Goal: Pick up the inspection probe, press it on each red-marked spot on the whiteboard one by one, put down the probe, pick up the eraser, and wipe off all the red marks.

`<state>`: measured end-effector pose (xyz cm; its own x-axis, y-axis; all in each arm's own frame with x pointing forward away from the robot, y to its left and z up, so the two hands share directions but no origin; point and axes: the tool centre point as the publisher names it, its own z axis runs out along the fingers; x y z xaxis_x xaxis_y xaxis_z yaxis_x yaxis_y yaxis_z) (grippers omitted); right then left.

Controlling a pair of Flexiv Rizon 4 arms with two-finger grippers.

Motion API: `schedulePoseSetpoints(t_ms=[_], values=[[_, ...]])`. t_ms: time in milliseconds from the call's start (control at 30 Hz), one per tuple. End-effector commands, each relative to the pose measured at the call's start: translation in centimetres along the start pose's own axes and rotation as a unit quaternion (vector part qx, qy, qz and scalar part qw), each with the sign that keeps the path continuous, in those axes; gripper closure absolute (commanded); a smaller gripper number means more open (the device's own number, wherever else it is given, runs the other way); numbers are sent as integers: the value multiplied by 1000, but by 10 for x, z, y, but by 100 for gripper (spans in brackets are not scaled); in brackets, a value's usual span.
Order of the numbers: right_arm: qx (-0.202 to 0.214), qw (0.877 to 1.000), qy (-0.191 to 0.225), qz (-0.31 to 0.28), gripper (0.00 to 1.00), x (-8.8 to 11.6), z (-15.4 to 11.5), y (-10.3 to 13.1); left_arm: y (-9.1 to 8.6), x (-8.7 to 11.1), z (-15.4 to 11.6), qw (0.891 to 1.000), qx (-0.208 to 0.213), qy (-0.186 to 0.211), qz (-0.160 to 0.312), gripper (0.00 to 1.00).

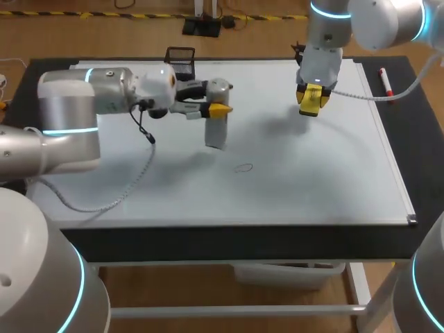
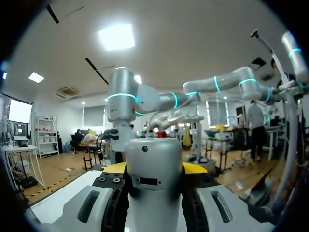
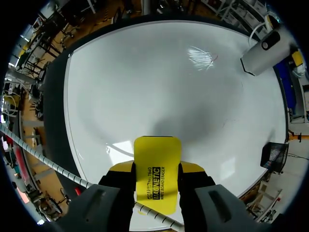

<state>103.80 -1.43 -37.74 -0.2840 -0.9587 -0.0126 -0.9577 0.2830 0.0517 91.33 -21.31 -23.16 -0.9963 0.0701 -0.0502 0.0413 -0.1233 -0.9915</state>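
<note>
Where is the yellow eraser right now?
The eraser is clamped in the right gripper, over the far right part of the whiteboard in the head view, with the marker off to its right.

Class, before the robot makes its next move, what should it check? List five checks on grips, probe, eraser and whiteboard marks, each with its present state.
1. Right gripper shut on eraser: ok.
2. Left gripper shut on probe: ok.
3. Probe put down: not ok, held over the whiteboard.
4. Marks wiped: not ok, a faint oval mark shows.
5. Eraser touching whiteboard: cannot tell.
</note>
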Motion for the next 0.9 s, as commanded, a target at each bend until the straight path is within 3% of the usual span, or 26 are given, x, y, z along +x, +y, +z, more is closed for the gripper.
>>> schedulePoseSetpoints(t_ms=[33, 467, 900], values=[[0, 1000, 2, -1, 100, 0, -1, -1, 7, 4, 15, 1000, 2, 13, -7, 100], [0, 1000, 2, -1, 100, 0, -1, -1, 19, 30, 40, 999, 12, 48, -23, 100], [0, 1000, 2, -1, 100, 0, -1, -1, 38, 32, 55, 997, 17, 62, -31, 100]])
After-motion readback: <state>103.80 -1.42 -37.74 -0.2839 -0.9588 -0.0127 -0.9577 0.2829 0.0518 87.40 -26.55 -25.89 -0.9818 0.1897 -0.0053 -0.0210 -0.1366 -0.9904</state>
